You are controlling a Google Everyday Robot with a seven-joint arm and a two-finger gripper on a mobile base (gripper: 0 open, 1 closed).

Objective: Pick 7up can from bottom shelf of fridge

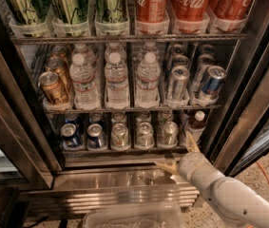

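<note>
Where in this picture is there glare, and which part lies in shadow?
Camera view: glare streaks the stainless steel ledge under the bottom shelf; the short silver-topped cans on that dark rack sit dimmer than the red cola cans on top; the pale gripper, fingers open, hangs well lit before the ledge at right.

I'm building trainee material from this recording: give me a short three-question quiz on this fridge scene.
1. How many 7up cans stand at the front of the bottom shelf?
2. True or false: the tool is shut on one of them.
3. What stands left of them on that shelf? A milk cartons; B dark-blue cans; C apples.
Key: 1 three. 2 false; it hangs open before the shelf's right end, touching no can. 3 B.
</note>
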